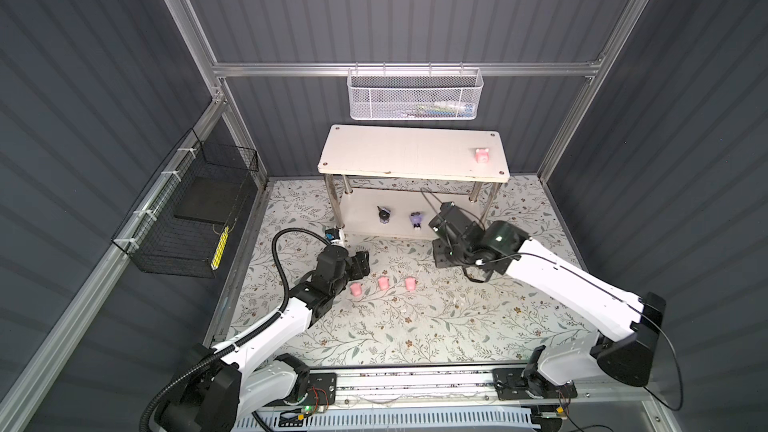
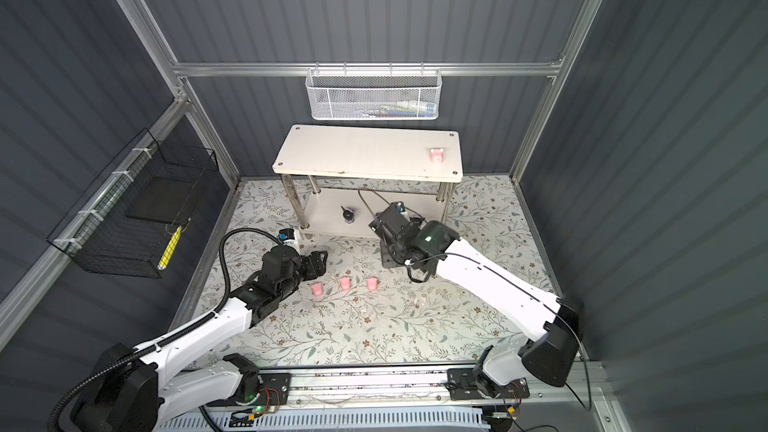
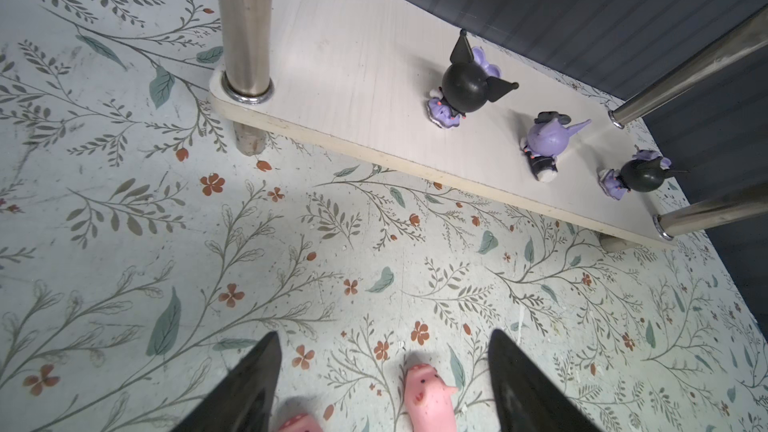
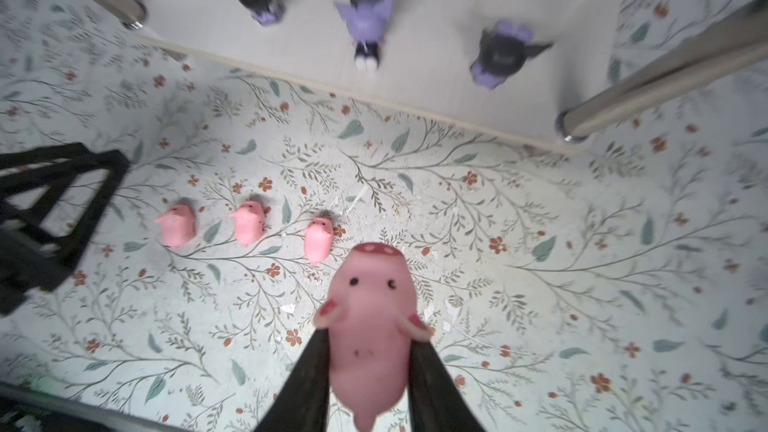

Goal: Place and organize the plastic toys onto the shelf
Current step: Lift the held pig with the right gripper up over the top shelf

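Three small pink pig-shaped plastic toys [image 1: 383, 283] lie in a row on the floral-patterned table [image 1: 415, 326], in front of the white two-tier shelf with metal legs [image 1: 395, 155]. A fourth pink pig [image 4: 374, 297] is clamped between the right fingers [image 4: 307, 380], lifted clear of the table before the shelf. A fifth pig [image 1: 481, 155] stands near the right end of the top tier. Three lavender-and-black figurines [image 3: 544, 141] stand in a line on the lower tier. The left fingers [image 3: 249, 380] are spread wide and hold nothing, hovering at the left end of the row.

The held pig looks light, smooth and rubbery-soft, so a hard squeeze might squirt it out. The present hold across its flanks, just behind the ears, seems the sound place. The lavender figurines look rigid and top-heavy, and probably topple easily if nudged.
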You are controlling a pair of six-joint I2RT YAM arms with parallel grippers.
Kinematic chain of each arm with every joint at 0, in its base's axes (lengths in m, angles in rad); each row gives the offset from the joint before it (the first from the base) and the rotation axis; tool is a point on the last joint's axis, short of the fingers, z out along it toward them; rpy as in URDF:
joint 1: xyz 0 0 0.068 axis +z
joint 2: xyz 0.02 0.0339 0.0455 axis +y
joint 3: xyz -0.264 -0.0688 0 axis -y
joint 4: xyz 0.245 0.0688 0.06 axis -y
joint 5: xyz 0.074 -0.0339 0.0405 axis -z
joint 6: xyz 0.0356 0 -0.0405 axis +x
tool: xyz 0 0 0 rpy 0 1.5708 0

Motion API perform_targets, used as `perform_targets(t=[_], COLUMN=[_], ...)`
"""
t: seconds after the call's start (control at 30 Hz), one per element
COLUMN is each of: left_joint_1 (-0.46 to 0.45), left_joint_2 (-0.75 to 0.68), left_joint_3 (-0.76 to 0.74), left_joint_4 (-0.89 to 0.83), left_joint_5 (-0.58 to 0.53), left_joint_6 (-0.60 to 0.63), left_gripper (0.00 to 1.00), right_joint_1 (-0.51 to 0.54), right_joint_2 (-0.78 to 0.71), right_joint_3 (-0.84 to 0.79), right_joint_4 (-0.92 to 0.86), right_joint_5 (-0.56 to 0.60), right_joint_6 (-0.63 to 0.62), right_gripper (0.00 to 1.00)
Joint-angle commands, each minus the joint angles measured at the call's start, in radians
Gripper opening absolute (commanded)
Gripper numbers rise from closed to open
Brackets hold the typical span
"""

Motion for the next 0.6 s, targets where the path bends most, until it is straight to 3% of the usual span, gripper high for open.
perform_targets(t=[0.0, 0.37, 0.57], left_joint_1=[0.004, 0.005, 0.005], left_joint_2=[0.007, 0.03, 0.038], left_joint_3=[0.007, -0.004, -0.009], left_joint_4=[-0.002, 0.026, 0.035], left_joint_5=[0.005, 0.021, 0.033], left_joint_6=[-0.004, -0.007, -0.012], left_gripper=[0.78, 0.78, 0.78], right_joint_1=[-0.001, -0.004, -0.07], right_joint_2=[0.02, 0.26, 0.371], right_joint_3=[0.193, 0.766, 0.91], right_joint_4=[-0.269, -0.402, -0.333], right_joint_5=[0.046, 0.218, 0.221], right_joint_6=[-0.095, -0.263, -0.334], right_gripper=[0.32, 0.34, 0.34])
